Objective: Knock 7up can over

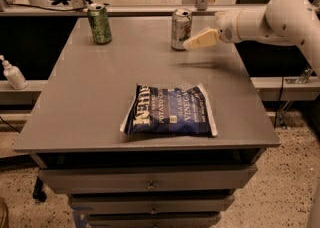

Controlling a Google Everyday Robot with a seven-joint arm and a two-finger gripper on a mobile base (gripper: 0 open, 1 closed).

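Observation:
The 7up can (pixel 180 28) is silver-grey with green lettering and stands upright at the back middle of the grey table (pixel 95 97). My gripper (pixel 190 44) comes in from the right on a white arm, just above the table. Its cream fingertips are in front of the can and to its right, still short of touching it. A darker green can (pixel 99 23) stands upright at the back left.
A blue chip bag (pixel 170 110) lies flat near the table's front middle. A white pump bottle (pixel 12 73) stands on a lower ledge to the left. A rail with metal posts runs behind the table. Drawers sit under the tabletop.

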